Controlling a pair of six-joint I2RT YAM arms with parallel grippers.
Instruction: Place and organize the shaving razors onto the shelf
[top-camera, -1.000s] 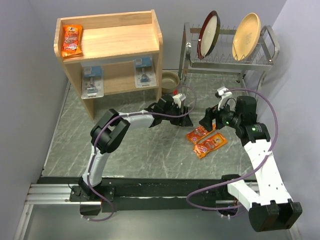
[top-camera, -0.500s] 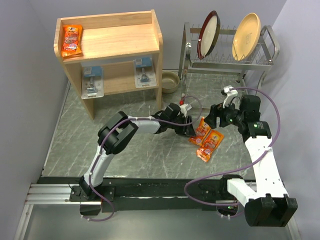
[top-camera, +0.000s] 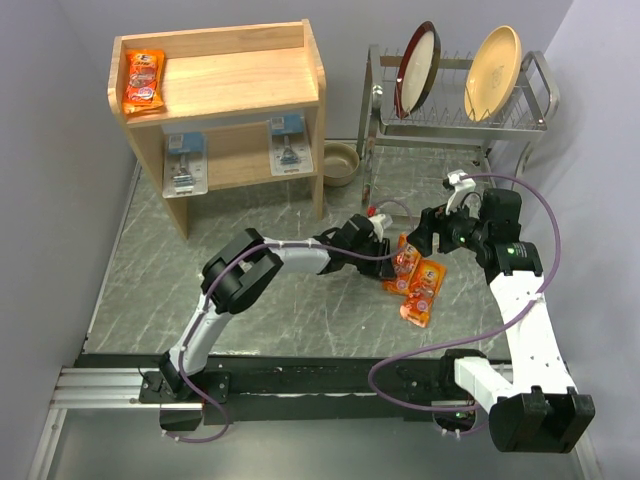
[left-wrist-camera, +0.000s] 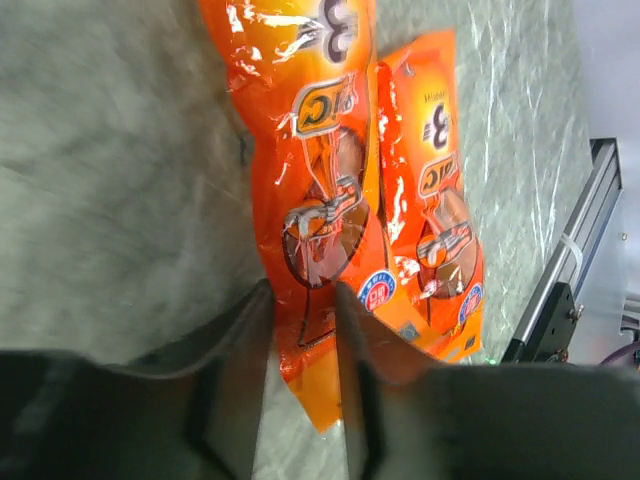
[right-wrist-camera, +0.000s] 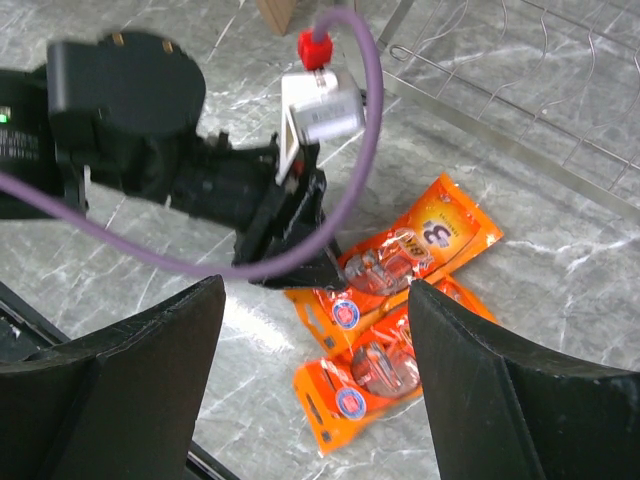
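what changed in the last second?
Left gripper swung right onto the upper orange pack, jaws astride its edge. That pack and the lower orange pack shifted slightly. Right gripper backed off a little, open. Shelf and its contents unchanged.

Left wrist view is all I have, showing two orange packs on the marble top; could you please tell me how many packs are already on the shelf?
Observer: Three. One orange pack lies at the left end of the top tier of the shelf, and two blister packs stand on the lower tier.
Operator: Thank you. Where is the right gripper?
Observer: The right gripper hovers open, holding nothing, just beyond the table packs on the dish rack side.
Operator: Is anything sitting beside the shelf?
Observer: A bowl sits on the table between the shelf and the dish rack.
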